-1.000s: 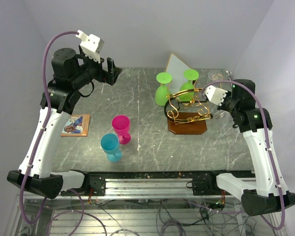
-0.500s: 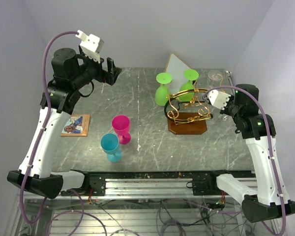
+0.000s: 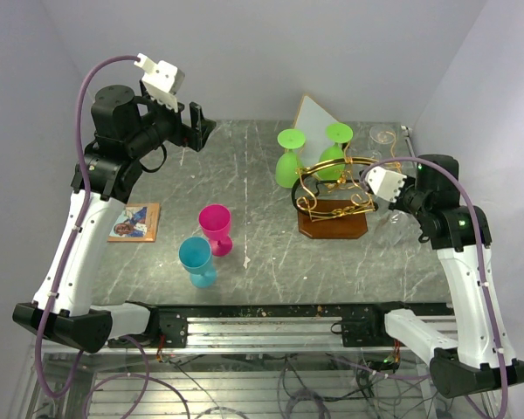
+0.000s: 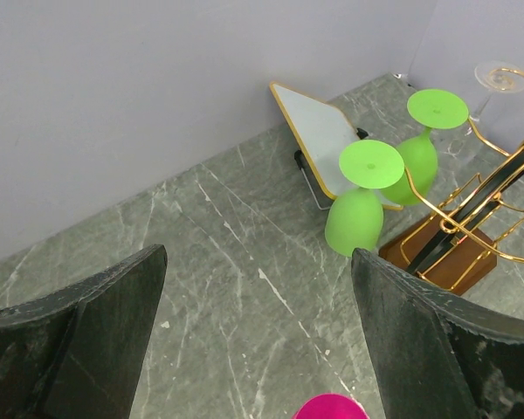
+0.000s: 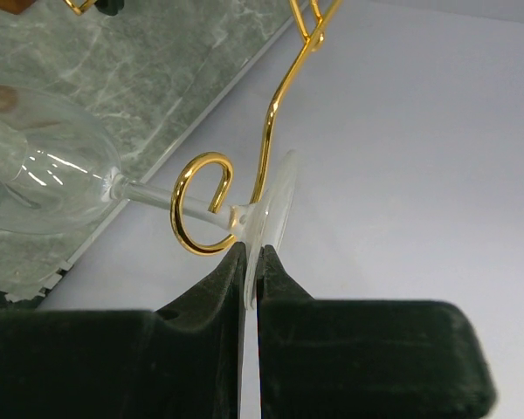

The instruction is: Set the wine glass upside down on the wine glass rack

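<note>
Right gripper (image 5: 251, 262) pinched the foot of the clear glass (image 5: 44, 179), stem at the rack (image 3: 332, 220) curl, left gripper (image 4: 258, 257) raised, jaws stood wide, empty.

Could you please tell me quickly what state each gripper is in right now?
Left gripper: open, holding nothing.
Right gripper: shut on the foot of the clear wine glass.

Two green glasses (image 3: 288, 163) (image 3: 335, 147), two clear wine glasses (image 3: 382, 133) (image 5: 35, 179), one pink glass (image 3: 216, 225), one blue glass (image 3: 196, 258), one rack (image 3: 332, 220)

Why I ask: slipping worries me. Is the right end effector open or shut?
Shut: the right end effector pinches the wine glass by its foot rim, jaws nearly touching.
</note>
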### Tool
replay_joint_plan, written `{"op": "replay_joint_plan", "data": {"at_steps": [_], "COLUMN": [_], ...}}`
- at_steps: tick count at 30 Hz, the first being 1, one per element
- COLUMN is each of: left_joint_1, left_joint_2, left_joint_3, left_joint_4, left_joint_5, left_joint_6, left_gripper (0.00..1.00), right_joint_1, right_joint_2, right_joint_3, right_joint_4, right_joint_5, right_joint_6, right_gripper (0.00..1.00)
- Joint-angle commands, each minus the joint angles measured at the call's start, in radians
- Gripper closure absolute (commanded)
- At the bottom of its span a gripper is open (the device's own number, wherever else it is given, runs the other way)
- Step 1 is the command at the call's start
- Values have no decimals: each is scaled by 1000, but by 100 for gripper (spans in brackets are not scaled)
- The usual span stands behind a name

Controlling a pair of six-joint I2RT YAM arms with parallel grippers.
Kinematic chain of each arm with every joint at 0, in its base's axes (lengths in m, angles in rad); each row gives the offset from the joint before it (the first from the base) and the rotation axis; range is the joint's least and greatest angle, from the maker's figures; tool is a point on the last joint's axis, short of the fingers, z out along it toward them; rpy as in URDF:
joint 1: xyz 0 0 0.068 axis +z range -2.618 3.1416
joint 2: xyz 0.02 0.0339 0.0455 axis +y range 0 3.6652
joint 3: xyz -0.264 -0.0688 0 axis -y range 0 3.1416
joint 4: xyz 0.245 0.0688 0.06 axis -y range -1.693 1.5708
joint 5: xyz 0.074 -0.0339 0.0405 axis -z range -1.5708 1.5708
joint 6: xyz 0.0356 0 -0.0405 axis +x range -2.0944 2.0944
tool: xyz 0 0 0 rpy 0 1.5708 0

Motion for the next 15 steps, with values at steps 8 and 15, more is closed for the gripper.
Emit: {"op": "replay_joint_plan", "data": {"at_steps": [8, 15], "left_joint_1": [13, 13], "left_joint_2": [0, 1], "left_joint_3": [9, 10], "left_joint_4": [13, 12], "left_joint_5": [8, 7], "left_joint_6": [20, 23], "left_gripper": [3, 3], "right_joint_1": [2, 2], "right_joint_2": [2, 3], "right_joint_3": [43, 80], "right_joint_4": [-2, -27], "right_joint_5": [-79, -117], "right_joint_6": [11, 13], "right_gripper": [100, 100]}}
